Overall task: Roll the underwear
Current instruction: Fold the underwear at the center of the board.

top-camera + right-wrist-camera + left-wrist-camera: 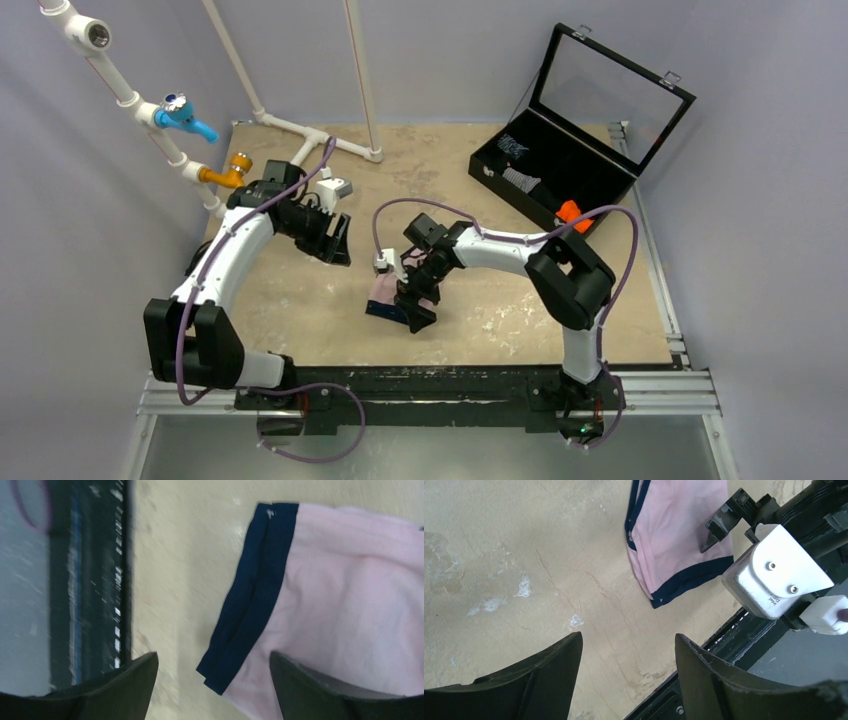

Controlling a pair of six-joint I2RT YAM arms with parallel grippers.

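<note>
The underwear (383, 292) is lying flat on the tan worktop (300, 320), near the front middle and a little in from the black rail (450, 385) at the near edge. It is being overhung by the right gripper (212, 657), whose jaws are being held spread with nothing pinched. In the right wrist view the navy-trimmed edge is running up the picture between the two fingers, so it is lying across the line along which they would close, while the pink body is stretching away under and past the one finger. The garment's long axis is judged to be running roughly from the far side towards the near side. The left gripper (629, 637) is being held well off to the left and farther back, also spread and empty, with the underwear ahead of it and to its right. The right arm is therefore judged much the nearer for taking up the edge and starting the roll. The worktop is rough and patchy, so some drag on the thin fabric is to be expected. Bare surface is showing to the left of the garment, and the black case (560, 170) is standing well apart at the back right.
</note>
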